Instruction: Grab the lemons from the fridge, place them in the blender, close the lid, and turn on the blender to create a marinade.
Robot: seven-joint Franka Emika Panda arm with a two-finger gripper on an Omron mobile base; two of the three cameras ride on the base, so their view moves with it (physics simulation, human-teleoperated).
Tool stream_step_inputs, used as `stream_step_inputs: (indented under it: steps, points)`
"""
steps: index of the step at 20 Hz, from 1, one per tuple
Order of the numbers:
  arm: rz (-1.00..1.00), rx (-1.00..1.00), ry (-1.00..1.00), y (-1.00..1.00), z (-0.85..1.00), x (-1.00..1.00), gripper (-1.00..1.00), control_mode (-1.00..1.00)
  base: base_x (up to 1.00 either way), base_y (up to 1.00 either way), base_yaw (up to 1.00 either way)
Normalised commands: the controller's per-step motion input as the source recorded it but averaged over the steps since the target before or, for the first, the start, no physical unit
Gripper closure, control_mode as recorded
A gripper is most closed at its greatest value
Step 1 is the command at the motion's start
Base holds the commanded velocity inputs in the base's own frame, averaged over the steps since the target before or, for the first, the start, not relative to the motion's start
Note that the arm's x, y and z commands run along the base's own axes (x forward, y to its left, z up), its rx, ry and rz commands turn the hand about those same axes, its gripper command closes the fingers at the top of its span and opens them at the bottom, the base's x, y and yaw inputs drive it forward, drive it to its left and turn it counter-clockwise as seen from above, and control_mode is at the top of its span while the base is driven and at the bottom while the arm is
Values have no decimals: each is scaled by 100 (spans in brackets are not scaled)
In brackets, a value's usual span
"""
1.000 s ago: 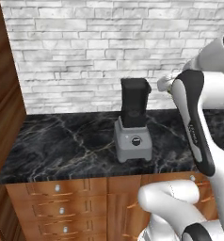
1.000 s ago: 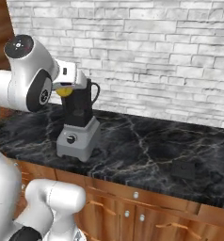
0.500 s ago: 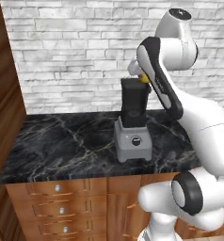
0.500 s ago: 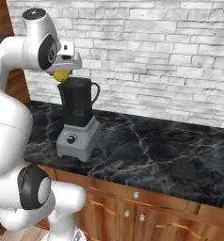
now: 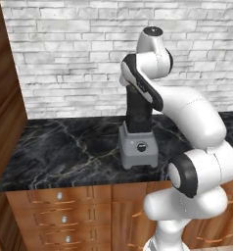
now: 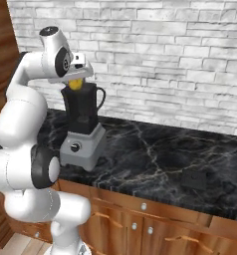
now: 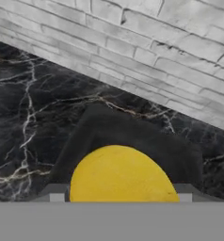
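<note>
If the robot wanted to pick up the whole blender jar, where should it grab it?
Probably by the looped handle on the side of the blender jar, coming in from the open counter side. The jar is tall, square and looks wide for the fingers, while the handle is thin and sticks out. Right now the gripper holds a lemon just above the jar's open top.

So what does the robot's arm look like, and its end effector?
The arm is glossy white, made of fat rounded tube sections that swell where they meet. Black bands and round black caps mark the joints, and a long black strip runs down one upper section. No cables show. The end effector sits on a small boxy white hand with a dark spot on its side.
</note>
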Motion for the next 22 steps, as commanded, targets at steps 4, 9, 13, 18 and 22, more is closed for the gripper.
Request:
stream_step_inputs:
  steps: [4, 9, 13, 18, 22]
  points:
    - [1, -4, 0, 0, -46, 76, 100, -100, 0, 0, 0]
    - [0, 0, -2, -1, -20, 49, -100, -100, 0, 0, 0]
    - [0, 0, 1, 0, 0, 3, -100, -100, 0, 0, 0]
    - [0, 1, 0, -1, 16, -21, -100, -100, 0, 0, 0]
    - [0, 4, 0, -18, 25, -81, -100, -100, 0, 0, 0]
